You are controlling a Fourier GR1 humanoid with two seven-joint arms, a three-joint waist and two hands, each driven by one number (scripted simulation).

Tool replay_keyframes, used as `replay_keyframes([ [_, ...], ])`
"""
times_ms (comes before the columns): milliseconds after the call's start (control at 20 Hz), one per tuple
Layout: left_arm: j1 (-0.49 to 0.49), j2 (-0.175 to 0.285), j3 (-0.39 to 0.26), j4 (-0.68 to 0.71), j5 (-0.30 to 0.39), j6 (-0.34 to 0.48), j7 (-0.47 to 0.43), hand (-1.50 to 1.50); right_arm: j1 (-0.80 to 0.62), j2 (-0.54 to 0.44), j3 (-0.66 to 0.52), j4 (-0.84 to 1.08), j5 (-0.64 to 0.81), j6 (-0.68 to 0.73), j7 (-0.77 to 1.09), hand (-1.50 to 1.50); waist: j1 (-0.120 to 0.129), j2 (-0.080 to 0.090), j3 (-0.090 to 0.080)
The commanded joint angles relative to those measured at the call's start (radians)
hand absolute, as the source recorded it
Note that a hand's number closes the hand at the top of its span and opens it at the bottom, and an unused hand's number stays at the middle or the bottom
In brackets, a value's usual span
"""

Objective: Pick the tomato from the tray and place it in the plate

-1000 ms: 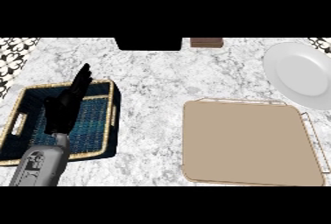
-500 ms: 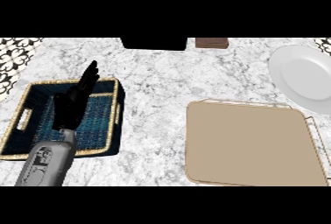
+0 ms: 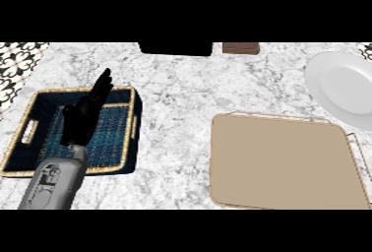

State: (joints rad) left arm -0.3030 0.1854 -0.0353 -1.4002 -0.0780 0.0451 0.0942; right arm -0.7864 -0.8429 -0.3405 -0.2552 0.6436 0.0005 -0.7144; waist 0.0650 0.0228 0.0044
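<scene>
The tan tray (image 3: 287, 162) lies at the right of the marble counter, and its top shows nothing on it. No tomato shows anywhere in the head view. The white plate (image 3: 345, 83) sits at the far right, just beyond the tray's far corner. My left hand (image 3: 83, 115) hangs over the blue woven basket (image 3: 29, 133) at the left, with its fingers straight and pointing away from me, holding nothing. My right hand is out of view.
A dark block (image 3: 176, 47) and a small brown box (image 3: 240, 47) stand at the counter's far edge. A patterned tile surface (image 3: 16, 61) borders the counter at the far left. Bare marble (image 3: 174, 113) runs between the basket and the tray.
My left forearm and hand have stayed about where they were over the basket. The tray, plate and basket stay put.
</scene>
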Motion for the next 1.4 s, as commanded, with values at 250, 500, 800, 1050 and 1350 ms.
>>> replay_keyframes([
  [250,-0.050,0.001,0.014,0.023,0.009,-0.012,0.000,0.00,-0.069,0.130,0.070,0.117,0.100,-0.115,0.184,1.50,0.021,0.016,0.002],
  [500,-0.015,0.001,0.005,0.012,-0.003,-0.012,-0.018,0.00,-0.062,0.151,0.031,0.157,0.060,-0.053,0.158,-1.50,0.019,0.015,0.004],
  [800,-0.010,-0.003,-0.003,-0.011,0.003,-0.023,0.014,0.00,-0.066,0.175,-0.048,0.159,-0.022,0.003,0.087,-1.50,0.011,0.010,0.005],
  [1050,0.018,0.005,0.017,-0.006,0.012,-0.024,-0.025,0.00,-0.057,0.131,-0.184,0.153,-0.160,0.061,0.028,-1.50,-0.005,0.009,0.004],
  [1350,0.018,-0.010,0.012,-0.012,-0.005,0.004,0.010,0.00,-0.042,0.005,-0.303,0.174,-0.276,0.123,0.116,-1.50,-0.016,0.006,0.004],
])
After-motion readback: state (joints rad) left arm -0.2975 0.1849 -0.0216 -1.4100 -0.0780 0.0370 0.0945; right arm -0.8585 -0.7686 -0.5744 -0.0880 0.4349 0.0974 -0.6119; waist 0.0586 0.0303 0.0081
